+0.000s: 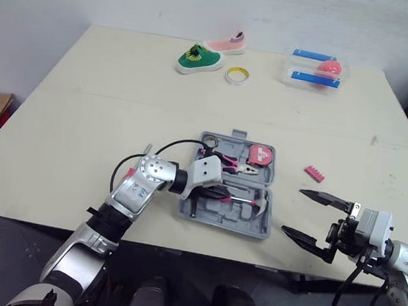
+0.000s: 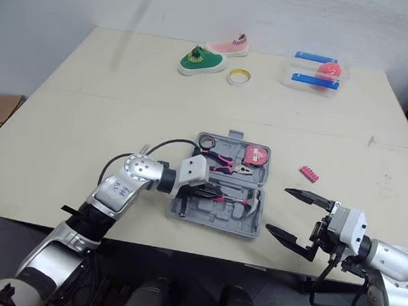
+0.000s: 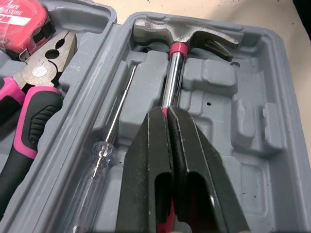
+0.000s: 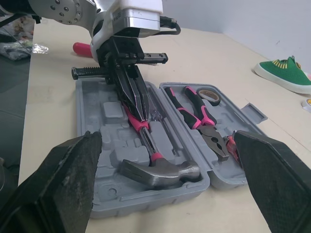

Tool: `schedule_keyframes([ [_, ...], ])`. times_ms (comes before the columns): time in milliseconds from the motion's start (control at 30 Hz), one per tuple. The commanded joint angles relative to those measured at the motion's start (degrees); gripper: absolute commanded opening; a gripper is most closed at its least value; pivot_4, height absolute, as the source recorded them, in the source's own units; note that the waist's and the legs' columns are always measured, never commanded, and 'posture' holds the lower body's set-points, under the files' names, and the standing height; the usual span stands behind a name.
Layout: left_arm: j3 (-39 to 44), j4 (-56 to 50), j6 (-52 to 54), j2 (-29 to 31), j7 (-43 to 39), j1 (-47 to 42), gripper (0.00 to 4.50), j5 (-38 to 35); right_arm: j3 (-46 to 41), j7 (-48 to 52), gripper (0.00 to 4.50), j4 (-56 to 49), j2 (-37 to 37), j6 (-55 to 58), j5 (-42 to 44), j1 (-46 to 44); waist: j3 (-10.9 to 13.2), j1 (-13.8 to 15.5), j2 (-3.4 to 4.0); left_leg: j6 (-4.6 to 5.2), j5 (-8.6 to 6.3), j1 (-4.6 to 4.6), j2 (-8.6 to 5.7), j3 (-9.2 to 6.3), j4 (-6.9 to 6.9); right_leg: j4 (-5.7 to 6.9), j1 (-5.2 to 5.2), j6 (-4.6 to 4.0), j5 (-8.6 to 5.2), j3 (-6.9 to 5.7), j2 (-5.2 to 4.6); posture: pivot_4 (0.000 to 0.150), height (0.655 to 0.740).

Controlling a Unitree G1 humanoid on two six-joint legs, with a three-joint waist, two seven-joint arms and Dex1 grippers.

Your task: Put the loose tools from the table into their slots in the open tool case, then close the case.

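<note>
- Open tool case (image 1: 216, 212) sits near-centre on the table; one hammer (image 1: 260, 200) lies in its near half.
- Left gripper (image 3: 166, 112) is inside the case, jaws pressed together along the hammer handle.
- Right gripper (image 1: 292, 211) is to the right of the case, jaws spread wide.
- One pink bit strip (image 1: 314, 174) lies loose, right of the case.
- Far side: green shoe (image 1: 198, 59), pink shoe (image 1: 227, 44), one tape roll (image 1: 237, 75), one clear box (image 1: 315, 70).

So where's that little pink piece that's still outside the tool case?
In the head views the little pink piece lies loose on the table, just to the robot's right of the open tool case and ahead of the open right gripper.
</note>
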Motion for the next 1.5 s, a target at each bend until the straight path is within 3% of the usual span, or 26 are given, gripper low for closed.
schedule_keyframes([
  [33, -5.5, 5.5, 4.3, 0.8, 1.4, 0.8, 0.05, 6.0, -1.1, -0.1, 4.5, -0.3, -0.2, -1.0, 0.4, 0.4, -0.1, 0.1, 0.03, 0.01, -0.01, 0.05, 0.0, -0.01, 0.0, 0.0, 0.05, 0.0, 0.0, 0.0, 0.0, 0.15, 0.74],
  [200, -9.5, 11.6, 2.9, -0.2, 2.3, -0.4, 0.05, 9.7, -0.9, -0.1, 4.5, -0.2, 0.0, -1.3, 0.3, 0.6, -0.6, 0.3, 0.26, -0.11, -0.49, 0.82, 0.09, -0.19, -0.02, -0.44, 1.06, 0.02, 0.01, 0.04, -0.15, 0.15, 0.74],
  [500, -12.5, 14.5, 5.4, -0.9, 1.0, 0.9, 0.05, 10.8, -1.0, -0.5, 4.5, 0.1, 0.1, -1.3, 0.3, 0.1, -2.0, 0.1, 0.49, -0.21, -0.67, 0.87, 0.28, -0.22, -0.04, -0.74, 1.2, 0.06, 0.03, 0.18, -0.1, 0.15, 0.74],
  [633, -8.1, 12.7, 1.1, -2.1, 2.2, 1.7, 0.05, 7.1, -0.8, -0.7, 4.5, 0.3, 0.0, -1.3, 0.0, -0.1, -2.3, 0.0, 0.62, -0.25, -0.69, 1.03, 0.3, -0.21, -0.13, -0.85, 1.34, 0.04, 0.02, 0.2, -0.1, 0.15, 0.74],
  [767, 3.2, 6.9, -10.5, -4.4, 1.7, 1.4, 0.05, -2.0, -1.7, -0.4, 4.5, 1.9, -0.6, -1.6, 0.0, -0.6, -1.9, 0.0, 0.76, -0.27, -0.69, 1.45, 0.3, -0.18, -0.53, -1.15, 1.64, -0.01, -0.01, 0.27, -0.12, 0.15, 0.74],
  [933, 11.8, 2.5, -19.6, 0.0, -3.8, 3.4, 0.05, -9.5, -2.9, 1.1, 4.5, 5.9, -2.3, -3.0, -0.1, -2.1, -1.1, -0.3, 0.88, -0.33, -0.2, 0.58, 0.29, -0.08, -0.57, -0.86, 0.6, -0.05, -0.03, 0.28, -0.07, 0.15, 0.74],
  [1000, 17.7, -2.7, -19.7, 2.6, -7.7, 6.3, 0.55, -17.2, -4.2, 1.8, 4.5, 9.2, -3.5, -4.2, -0.3, -3.1, -0.8, -0.6, 0.9, -0.41, -0.16, 0.57, 0.28, 0.06, -0.6, -0.83, 0.52, -0.06, -0.03, 0.3, 0.0, 0.15, 0.74],
  [1067, 21.1, -5.6, -16.9, 4.8, -8.2, 8.4, 1.33, -20.9, -4.8, 2.4, 4.5, 11.3, -4.3, -5.0, -0.4, -3.7, -0.8, -0.6, 0.93, -0.4, -0.16, 0.58, 0.29, 0.12, -0.61, -0.84, 0.51, -0.06, -0.03, 0.24, 0.03, 0.15, 0.74],
  [1200, 32.7, -5.6, -18.5, 14.2, -5.6, 16.7, 3.09, -21.5, -6.9, 4.4, 4.5, 18.7, -6.8, -7.5, -1.0, -5.8, -0.6, -1.4, 0.93, -0.11, -0.31, 0.66, 0.24, 0.21, -0.55, -0.84, 0.59, 0.06, 0.02, 0.03, 0.02, 0.15, 0.74],
  [1267, 36.9, -4.0, -19.6, 17.4, -4.5, 20.1, 4.17, -21.3, -7.6, 5.2, 4.5, 21.3, -7.6, -8.9, -1.2, -6.3, -0.5, -1.6, 0.88, 0.03, -0.34, 0.69, 0.24, 0.21, -0.57, -0.82, 0.6, 0.09, 0.05, 0.04, -0.02, 0.15, 0.74],
  [1300, 38.5, -3.4, -20.0, 18.5, -4.2, 21.5, 4.43, -21.3, -7.8, 5.7, 4.5, 22.2, -7.8, -9.6, -1.2, -6.4, -0.5, -1.6, 0.87, 0.03, -0.32, 0.69, 0.25, 0.17, -0.57, -0.82, 0.59, 0.1, 0.05, 0.04, -0.03, 0.15, 0.74],
  [1500, 56.6, 2.9, -21.7, 24.8, 2.9, 32.9, 4.43, -21.9, -11.5, 6.3, 4.5, 35.6, -10.1, -16.0, -3.1, -7.2, -0.4, -1.6, 0.83, -0.36, -0.54, 0.63, 0.27, 0.12, -0.69, -0.88, 0.48, 0.04, 0.02, 0.45, -0.12, 0.15, 0.74],
])
